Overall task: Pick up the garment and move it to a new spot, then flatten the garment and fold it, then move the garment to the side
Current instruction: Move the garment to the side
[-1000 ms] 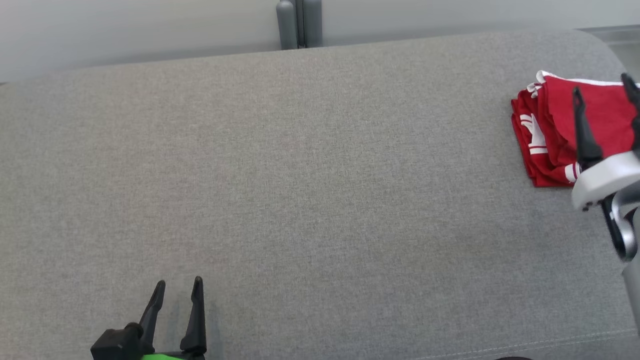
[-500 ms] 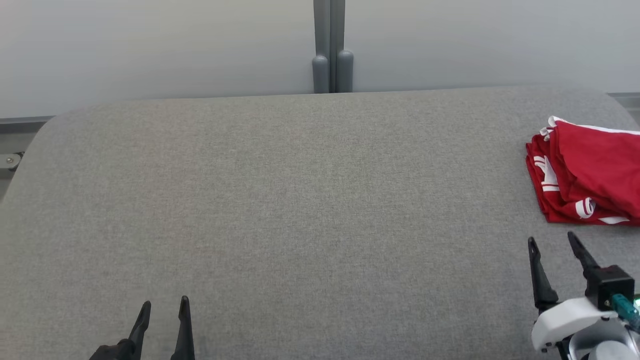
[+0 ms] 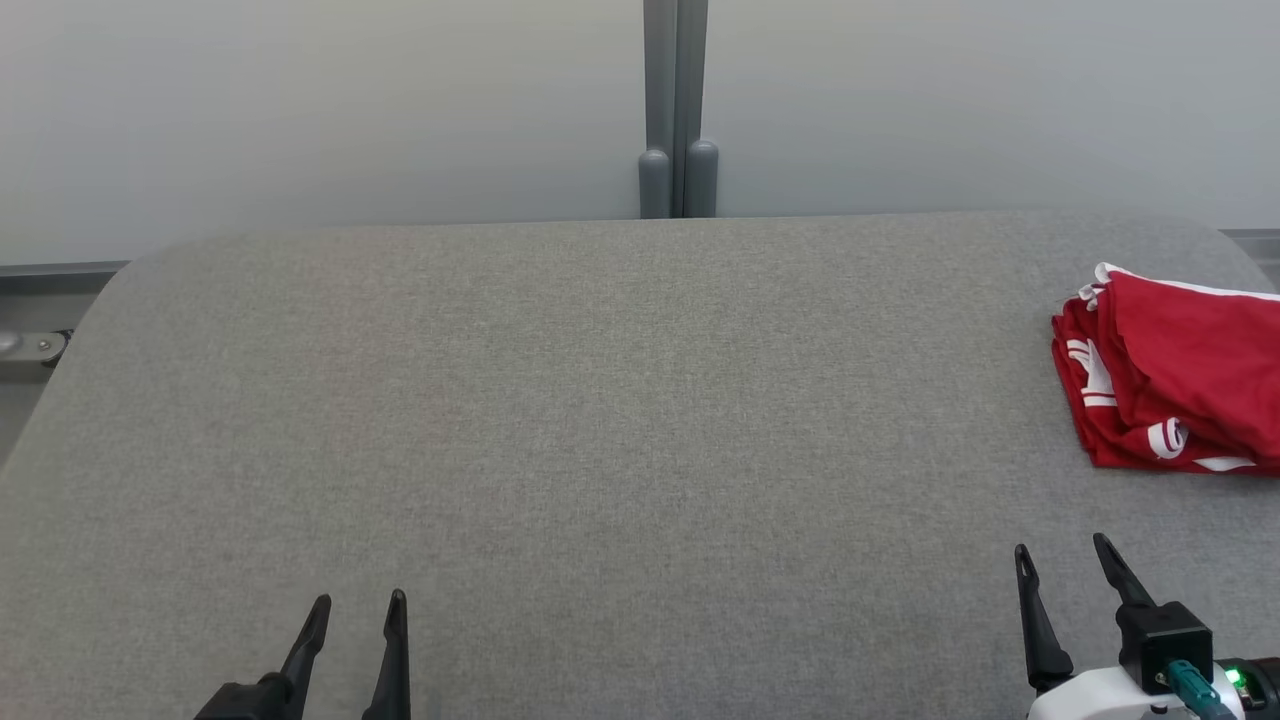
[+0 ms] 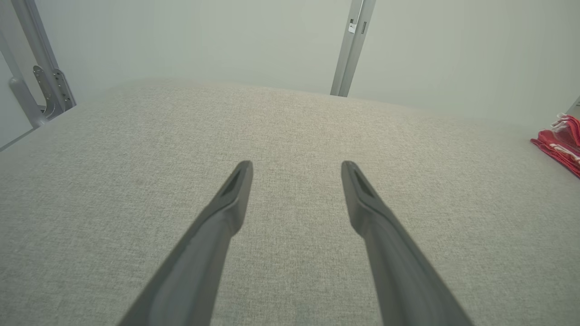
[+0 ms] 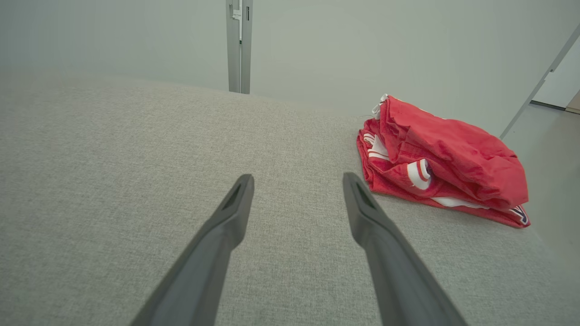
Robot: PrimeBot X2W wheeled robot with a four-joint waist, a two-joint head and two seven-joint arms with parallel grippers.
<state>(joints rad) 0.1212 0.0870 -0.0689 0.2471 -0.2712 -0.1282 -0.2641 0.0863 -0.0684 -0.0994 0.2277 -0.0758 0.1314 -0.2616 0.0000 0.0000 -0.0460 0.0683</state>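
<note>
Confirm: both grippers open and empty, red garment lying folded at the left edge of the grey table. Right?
One thing is off: the red garment lies folded at the right edge of the grey table, not the left. The head view shows it ahead of the right gripper, apart from it. The rest holds: the left gripper and the right gripper are both open and empty.

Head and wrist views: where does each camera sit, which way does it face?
Head view: on the head, forward and down over the grey fabric table; left gripper and right gripper at its bottom edge, both open.
Left wrist: low across the table, along the left gripper.
Right wrist: along the right gripper, facing the folded red garment with white stripes.
Shared: all three see that garment.
</note>
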